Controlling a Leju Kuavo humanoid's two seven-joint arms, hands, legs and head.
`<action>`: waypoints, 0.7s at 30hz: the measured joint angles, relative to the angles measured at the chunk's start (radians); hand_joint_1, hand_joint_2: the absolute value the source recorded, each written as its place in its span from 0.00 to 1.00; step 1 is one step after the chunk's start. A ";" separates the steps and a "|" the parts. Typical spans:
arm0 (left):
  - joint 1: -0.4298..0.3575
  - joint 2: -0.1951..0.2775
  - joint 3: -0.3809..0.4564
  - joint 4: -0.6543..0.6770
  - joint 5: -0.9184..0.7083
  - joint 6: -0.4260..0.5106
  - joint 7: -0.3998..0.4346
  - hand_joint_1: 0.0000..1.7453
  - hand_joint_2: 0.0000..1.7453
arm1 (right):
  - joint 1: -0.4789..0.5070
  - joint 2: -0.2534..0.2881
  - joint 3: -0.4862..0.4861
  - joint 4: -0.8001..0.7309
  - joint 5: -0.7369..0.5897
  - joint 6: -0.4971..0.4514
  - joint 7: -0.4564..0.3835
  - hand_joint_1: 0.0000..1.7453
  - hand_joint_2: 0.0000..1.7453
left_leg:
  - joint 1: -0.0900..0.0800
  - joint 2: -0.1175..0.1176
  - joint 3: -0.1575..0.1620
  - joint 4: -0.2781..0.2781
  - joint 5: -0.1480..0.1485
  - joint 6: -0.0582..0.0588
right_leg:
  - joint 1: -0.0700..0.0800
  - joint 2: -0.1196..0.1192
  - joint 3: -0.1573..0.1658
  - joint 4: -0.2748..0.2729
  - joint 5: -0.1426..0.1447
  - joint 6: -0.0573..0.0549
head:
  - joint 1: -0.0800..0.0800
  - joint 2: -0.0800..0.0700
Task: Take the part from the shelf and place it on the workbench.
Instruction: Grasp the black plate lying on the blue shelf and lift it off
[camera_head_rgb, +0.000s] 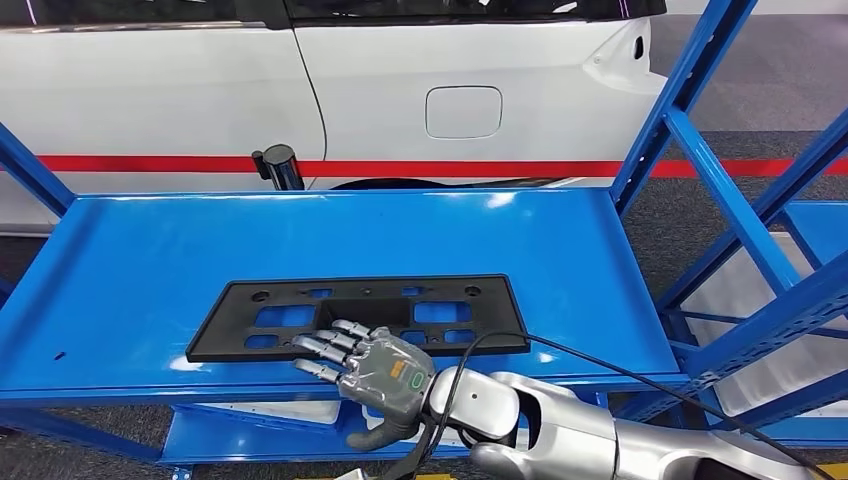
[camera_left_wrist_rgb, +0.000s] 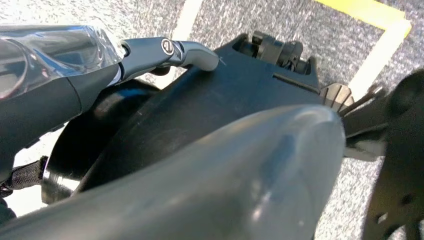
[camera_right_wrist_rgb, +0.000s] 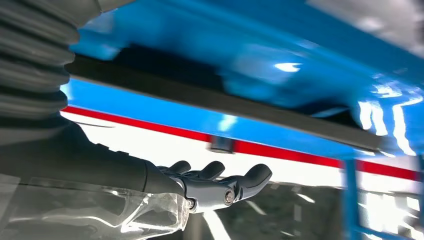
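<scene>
A flat black plate part (camera_head_rgb: 350, 310) with several cut-outs lies near the front edge of the blue shelf (camera_head_rgb: 150, 260). My right hand (camera_head_rgb: 375, 375) comes in from below at the shelf's front. Its stretched fingers (camera_head_rgb: 330, 345) lie over the part's near edge and its thumb (camera_head_rgb: 385, 430) hangs below the shelf lip. In the right wrist view the fingers (camera_right_wrist_rgb: 220, 187) are spread and hold nothing, with the part's dark edge (camera_right_wrist_rgb: 225, 102) beside them. My left hand (camera_left_wrist_rgb: 75, 85) hangs over the grey floor, one finger (camera_left_wrist_rgb: 170, 50) straight, with nothing in it.
A white car behind a red barrier belt stands close behind the shelf. A black cylinder (camera_head_rgb: 280, 165) sits at the shelf's back edge. Blue uprights and braces (camera_head_rgb: 700, 150) rise on the right. A lower shelf level (camera_head_rgb: 250, 430) lies beneath. Yellow floor tape (camera_left_wrist_rgb: 380, 15) shows.
</scene>
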 joint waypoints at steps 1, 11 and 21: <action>0.000 -0.002 -0.001 0.000 0.000 -0.004 -0.001 0.00 0.00 | -0.008 -0.010 -0.007 0.010 -0.006 0.002 0.011 0.00 1.00 | -0.003 0.000 -0.001 0.002 -0.002 -0.003 | 0.001 0.000 0.034 -0.071 0.026 -0.003 | 0.000 0.000; -0.015 -0.005 -0.005 0.003 0.009 -0.006 -0.003 0.00 0.00 | -0.061 -0.094 -0.065 0.113 -0.045 0.026 0.076 0.00 1.00 | -0.001 0.001 -0.128 0.281 -0.138 -0.047 | -0.002 -0.004 0.064 -0.153 0.051 -0.035 | -0.004 0.000; -0.008 -0.014 -0.005 0.004 0.020 -0.005 0.002 0.00 0.00 | -0.105 -0.156 -0.089 0.169 -0.077 0.088 0.113 0.54 1.00 | -0.008 -0.002 -0.007 0.008 -0.007 -0.010 | 0.001 0.003 0.063 -0.152 0.050 -0.005 | -0.003 0.000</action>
